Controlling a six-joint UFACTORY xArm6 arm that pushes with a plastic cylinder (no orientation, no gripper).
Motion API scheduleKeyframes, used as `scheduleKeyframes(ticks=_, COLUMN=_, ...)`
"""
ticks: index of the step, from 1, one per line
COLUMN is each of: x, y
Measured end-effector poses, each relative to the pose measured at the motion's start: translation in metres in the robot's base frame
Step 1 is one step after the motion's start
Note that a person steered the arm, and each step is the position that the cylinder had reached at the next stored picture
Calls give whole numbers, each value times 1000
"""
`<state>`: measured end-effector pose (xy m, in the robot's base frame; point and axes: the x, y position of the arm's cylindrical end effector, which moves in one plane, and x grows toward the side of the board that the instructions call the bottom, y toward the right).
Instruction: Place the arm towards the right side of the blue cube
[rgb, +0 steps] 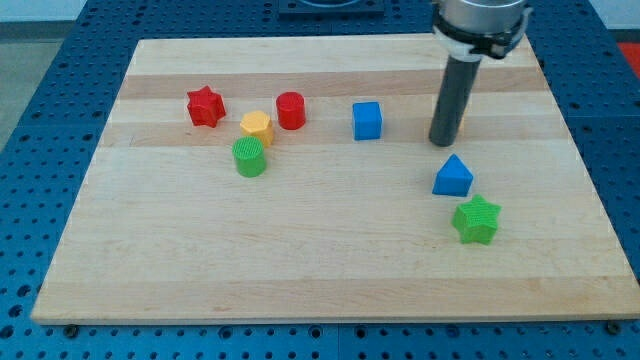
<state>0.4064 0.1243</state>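
Camera view: the blue cube (367, 120) is seen on the board (300, 270), right of centre near the view's top. The tip (443, 142) is set down to its right, apart from it, with bare wood between. No pincer is fitted, only a rod. A blue triangle (453, 177) lies just below the tip. The placement is judged nearly met.

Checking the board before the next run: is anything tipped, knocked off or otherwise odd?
Nothing stands out. All visible blocks sit flat on the wooden board, none at the edge. My tip is on the view's right of the blue cube, apart from it. Something orange peeks from behind the rod, mostly hidden, so I cannot judge it.
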Motion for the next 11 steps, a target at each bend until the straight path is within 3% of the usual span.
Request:
scheduleKeyframes(ticks=6, x=4, y=-112)
scheduleKeyframes(ticks=9, x=-16, y=-46)
scheduleKeyframes(ticks=11, x=-44, y=-38)
